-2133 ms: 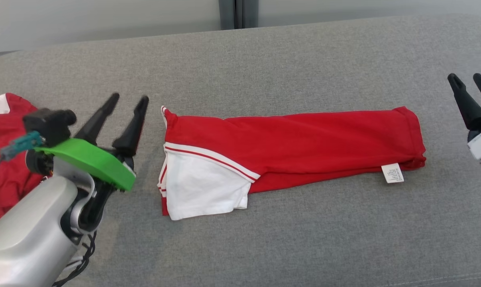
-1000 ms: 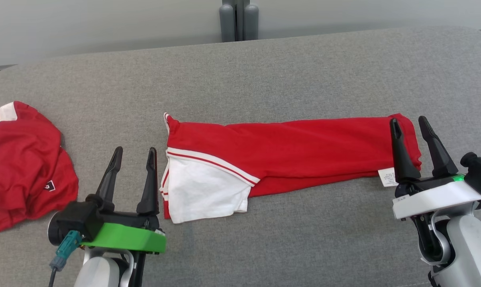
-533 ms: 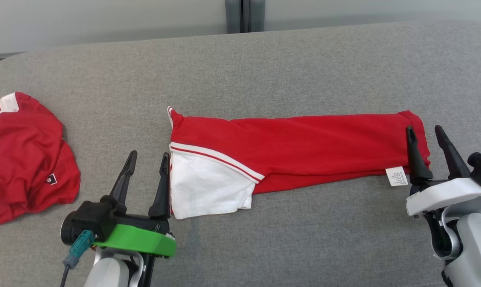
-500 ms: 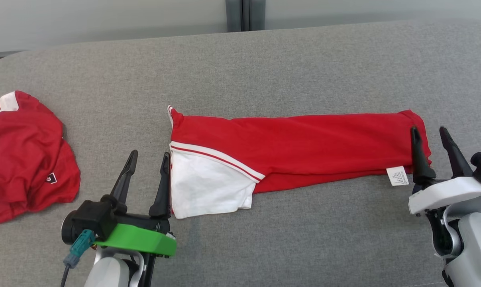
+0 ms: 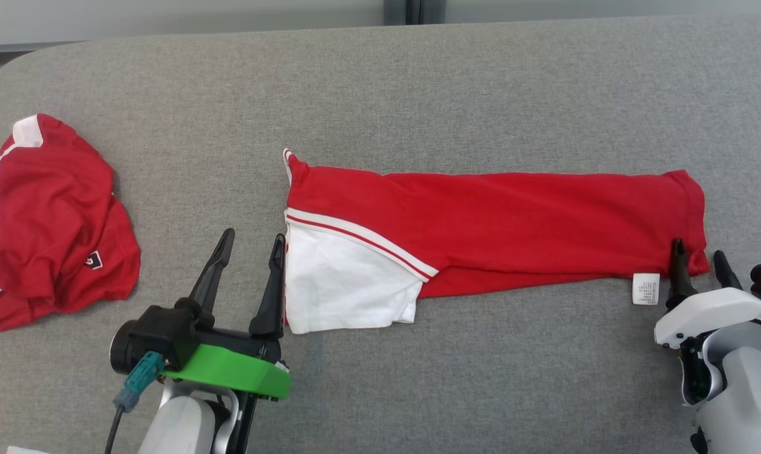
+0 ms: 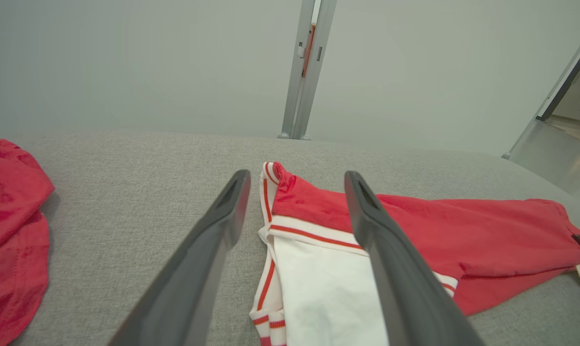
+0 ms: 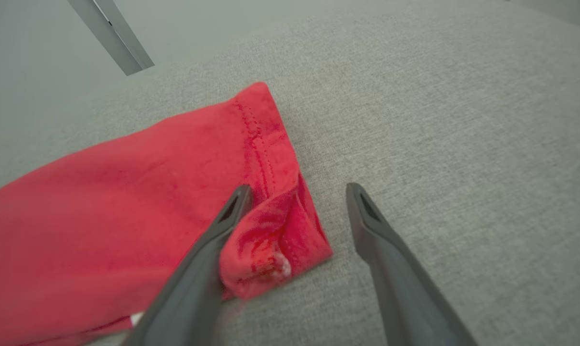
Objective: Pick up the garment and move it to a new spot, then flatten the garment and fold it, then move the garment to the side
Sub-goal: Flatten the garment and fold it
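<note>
Garment (image 5: 512, 227) lies mid-bench (image 5: 418, 75) as a long flat band: red body running L to R, white sleeve panel w/ red-white trim at its left end, care label (image 5: 645, 289) poking out near the right end. So pickup, relocation and flattening look done, and at least one lengthwise fold is in (edges are tidy, few wrinkles).

Left claw (image 5: 255, 236) is spread wide, nothing held. It sits at the garment's left end, one finger just beside or over the white edge. In the left wrist view the left claw (image 6: 297, 174) frames that trimmed edge (image 6: 318, 278) between its fingers.

Right claw (image 5: 696, 248) is also wide open and empty. In the right wrist view the right claw (image 7: 298, 186) straddles the near right corner of the hem (image 7: 126, 202). One finger lies over the red cloth, the other over bare bench. Can't tell if the tips touch the fabric yet.

Probably left to do: close on both ends, fold the band crosswise into a compact packet, then shift it aside. A second red garment (image 5: 46, 214) lies crumpled at the far left, well apart, so that side is partly taken.
</note>
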